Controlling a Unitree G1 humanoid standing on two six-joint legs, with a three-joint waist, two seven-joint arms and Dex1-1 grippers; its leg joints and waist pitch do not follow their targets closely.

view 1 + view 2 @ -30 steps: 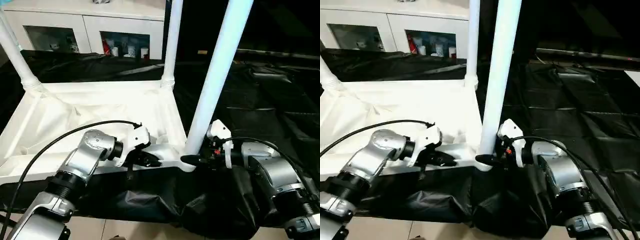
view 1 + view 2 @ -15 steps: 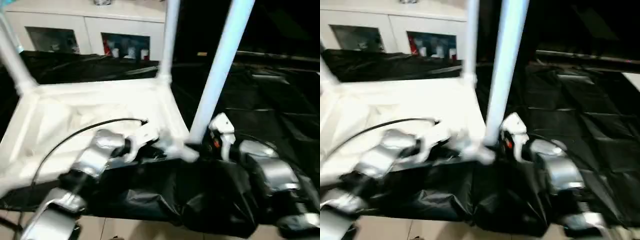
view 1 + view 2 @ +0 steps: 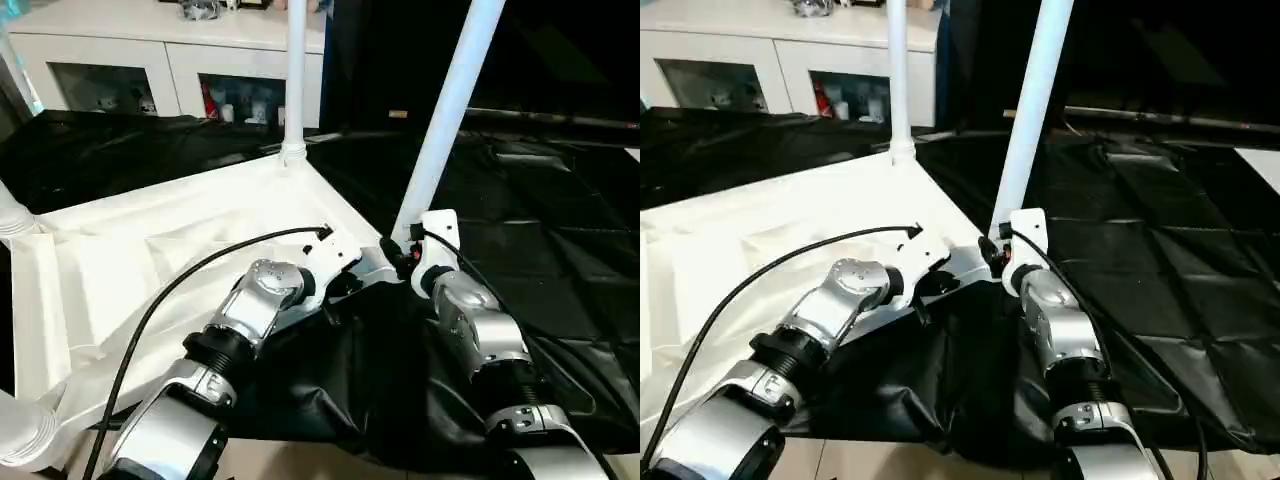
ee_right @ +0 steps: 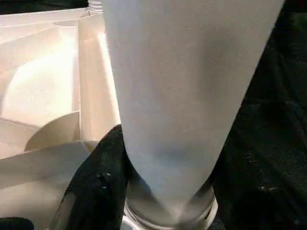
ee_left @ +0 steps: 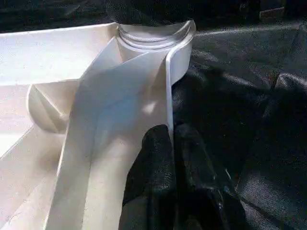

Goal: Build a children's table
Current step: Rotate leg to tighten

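Note:
The white tabletop point(image 3: 150, 270) lies upside down on black sheeting, turned at an angle. White legs stand in its sockets: one at the far corner point(image 3: 294, 80), one at the near right corner point(image 3: 446, 110). A third leg's base point(image 3: 10, 215) shows at the left, and a socket point(image 3: 25, 435) at the bottom left. My left gripper point(image 3: 348, 278) is shut on the tabletop's thin rim point(image 5: 169, 96), just short of the near right socket point(image 5: 153, 36). My right gripper point(image 3: 402, 258) holds the base of the near right leg point(image 4: 182, 86), with one black finger point(image 4: 103, 177) pressed against it.
Black sheeting point(image 3: 560, 230) covers the work surface and hangs over its front edge. A white cabinet with glass doors point(image 3: 180, 70) stands behind. My left arm's black cable point(image 3: 200, 275) arcs over the tabletop. Pale floor point(image 3: 300, 465) shows at the front.
The tabletop has swung round, its near right corner moving away from me, and both grippers went with it. The camera has also shifted.

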